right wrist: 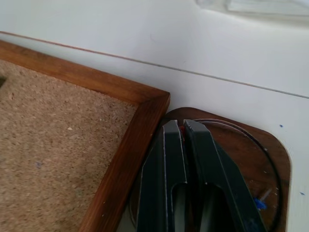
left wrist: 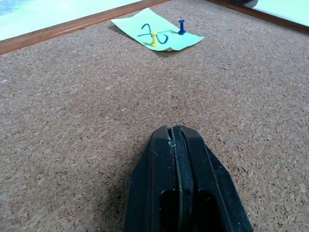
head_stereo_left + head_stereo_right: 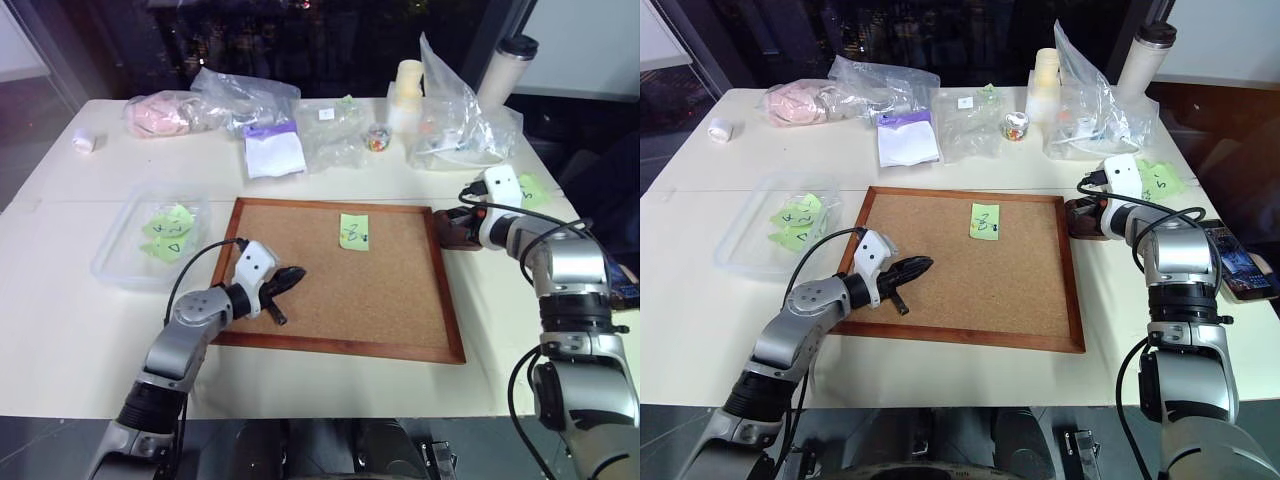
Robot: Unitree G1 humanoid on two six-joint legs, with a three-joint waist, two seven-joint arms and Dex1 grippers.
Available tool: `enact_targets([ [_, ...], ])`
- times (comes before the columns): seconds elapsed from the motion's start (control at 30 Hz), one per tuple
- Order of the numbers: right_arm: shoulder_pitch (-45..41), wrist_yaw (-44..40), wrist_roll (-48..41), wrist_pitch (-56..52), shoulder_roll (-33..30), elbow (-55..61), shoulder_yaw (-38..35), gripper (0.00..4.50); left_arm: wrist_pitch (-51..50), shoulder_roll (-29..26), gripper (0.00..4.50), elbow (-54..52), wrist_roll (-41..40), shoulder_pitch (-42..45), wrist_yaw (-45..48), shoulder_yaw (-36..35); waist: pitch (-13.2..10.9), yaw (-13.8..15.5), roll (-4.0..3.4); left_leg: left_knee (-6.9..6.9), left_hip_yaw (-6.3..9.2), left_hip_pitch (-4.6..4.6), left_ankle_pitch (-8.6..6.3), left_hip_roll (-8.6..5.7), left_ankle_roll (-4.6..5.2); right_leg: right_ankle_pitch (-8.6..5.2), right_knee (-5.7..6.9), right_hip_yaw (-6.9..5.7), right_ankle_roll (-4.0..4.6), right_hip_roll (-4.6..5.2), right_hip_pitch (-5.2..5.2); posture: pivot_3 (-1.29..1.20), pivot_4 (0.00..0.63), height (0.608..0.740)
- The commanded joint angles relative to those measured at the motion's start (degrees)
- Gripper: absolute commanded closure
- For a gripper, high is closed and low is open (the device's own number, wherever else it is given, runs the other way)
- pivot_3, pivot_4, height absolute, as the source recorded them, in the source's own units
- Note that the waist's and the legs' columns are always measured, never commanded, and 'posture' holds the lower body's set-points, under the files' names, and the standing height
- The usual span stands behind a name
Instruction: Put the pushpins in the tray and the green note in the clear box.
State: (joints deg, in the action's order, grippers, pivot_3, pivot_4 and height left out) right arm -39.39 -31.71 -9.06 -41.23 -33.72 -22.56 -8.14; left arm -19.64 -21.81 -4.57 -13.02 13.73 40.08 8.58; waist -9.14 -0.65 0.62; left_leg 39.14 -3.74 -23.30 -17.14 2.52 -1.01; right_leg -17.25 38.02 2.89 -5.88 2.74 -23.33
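Observation:
The green note (image 3: 353, 231) lies on the cork board, with a yellow pushpin (image 2: 154, 38) and a blue pushpin (image 2: 181, 26) standing in it. My left gripper (image 2: 175, 131) is shut and empty, low over the cork near the board's left side, pointing toward the note. My right gripper (image 1: 182, 126) hovers over the dark reddish-brown tray (image 1: 241, 145) just past the board's right frame, and is shut on a small red pushpin pinched at its tips. A small blue piece (image 1: 259, 204) lies in the tray. The clear box (image 3: 118, 262) sits left of the board with several green notes in it.
The wood-framed cork board (image 3: 340, 300) fills the table's middle. Clear plastic bags (image 3: 330, 135), a small jar (image 3: 378, 138), stacked cups (image 3: 408, 90) and a tumbler (image 3: 505, 70) line the far edge. Green notes (image 3: 530, 188) lie by my right wrist, and a phone (image 3: 1240, 270) farther right.

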Motion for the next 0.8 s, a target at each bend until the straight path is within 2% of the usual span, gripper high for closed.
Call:
enact_targets([
  [0.03, -1.2, 0.3, -0.3, 2.1, -1.0, -1.2, -1.1, 4.19, -1.2, 0.3, 4.5, 0.4, 0.3, -0.3, 0.2, 1.0, 0.0, 0.0, 0.0, 0.0, 0.0, 0.0, 0.0, 0.0, 0.0, 0.0, 0.0, 0.0, 0.0, 0.0, 0.0, 0.0, 0.15, 0.74],
  [0.1, -1.4, 0.1, -0.4, 2.7, -1.4, -2.1, -1.2, 3.56, -1.2, 0.2, 4.5, 0.1, 0.4, -0.4, 0.1, 1.0, 0.0, 0.0, 0.0, 0.0, 0.01, 0.0, 0.0, 0.01, 0.0, 0.0, 0.01, 0.0, 0.0, 0.0, 0.0, 0.0, 0.15, 0.74],
  [0.23, -1.9, -0.2, -0.5, 2.9, -2.0, -2.3, -1.1, 1.57, -0.9, 0.0, 4.5, 0.0, 0.7, -0.7, 0.2, 1.1, 0.0, 0.0, 0.0, 0.0, 0.01, 0.0, 0.0, 0.01, 0.0, 0.0, 0.0, 0.0, 0.0, 0.0, 0.0, 0.0, 0.15, 0.74],
  [0.27, -2.0, -0.2, -0.6, 2.9, -2.1, -2.2, -1.0, 0.96, -0.8, 0.0, 4.5, 0.1, 0.7, -0.7, 0.2, 1.1, 0.0, 0.0, 0.0, 0.0, 0.01, 0.0, 0.0, 0.01, 0.0, 0.0, 0.0, 0.0, 0.0, 0.0, 0.0, 0.0, 0.15, 0.74],
  [0.3, -2.0, -0.3, -0.9, 2.7, -2.2, -1.7, -1.2, 0.56, -0.8, 0.0, 4.5, 0.1, 0.7, -0.7, 0.2, 1.1, 0.0, -0.1, 0.0, 0.0, 0.01, 0.0, 0.0, 0.01, 0.0, 0.0, 0.0, 0.0, 0.0, 0.0, 0.0, 0.0, 0.15, 0.74],
  [0.5, -1.5, -1.9, -3.3, -1.4, -1.6, 6.2, -0.5, 0.56, -0.7, 0.0, 4.5, 0.3, 0.6, -0.7, 0.2, 1.0, 0.0, 0.0, -0.01, 0.0, 0.02, 0.0, 0.0, 0.03, 0.0, 0.0, 0.0, 0.0, 0.0, 0.0, 0.0, 0.0, 0.15, 0.74],
  [0.7, 1.0, -4.6, -6.8, -6.7, 2.9, 20.4, 5.1, 0.56, -0.7, 0.0, 4.5, 0.5, 0.6, -0.3, 0.2, 0.9, 0.0, -0.1, -0.01, 0.0, 0.06, 0.0, 0.0, 0.12, 0.0, 0.0, 0.01, -0.01, 0.0, -0.02, 0.0, 0.0, 0.15, 0.74],
  [0.73, 1.4, -4.5, -6.9, -7.0, 3.5, 21.3, 5.8, 0.76, -0.7, 0.0, 4.5, 0.5, 0.6, -0.3, 0.2, 0.9, 0.0, -0.1, -0.01, 0.0, 0.07, 0.0, 0.0, 0.12, 0.0, 0.0, 0.01, -0.01, 0.0, -0.02, 0.0, 0.0, 0.15, 0.74],
  [0.8, 2.3, -4.3, -6.2, -7.0, 4.2, 22.3, 7.8, 1.45, -0.7, -0.1, 4.5, 0.5, 0.7, -0.3, 0.3, 0.9, 0.0, 0.1, -0.01, 0.0, 0.07, -0.02, 0.0, 0.12, 0.0, 0.0, 0.0, -0.02, 0.0, 0.01, 0.0, 0.0, 0.15, 0.74],
])
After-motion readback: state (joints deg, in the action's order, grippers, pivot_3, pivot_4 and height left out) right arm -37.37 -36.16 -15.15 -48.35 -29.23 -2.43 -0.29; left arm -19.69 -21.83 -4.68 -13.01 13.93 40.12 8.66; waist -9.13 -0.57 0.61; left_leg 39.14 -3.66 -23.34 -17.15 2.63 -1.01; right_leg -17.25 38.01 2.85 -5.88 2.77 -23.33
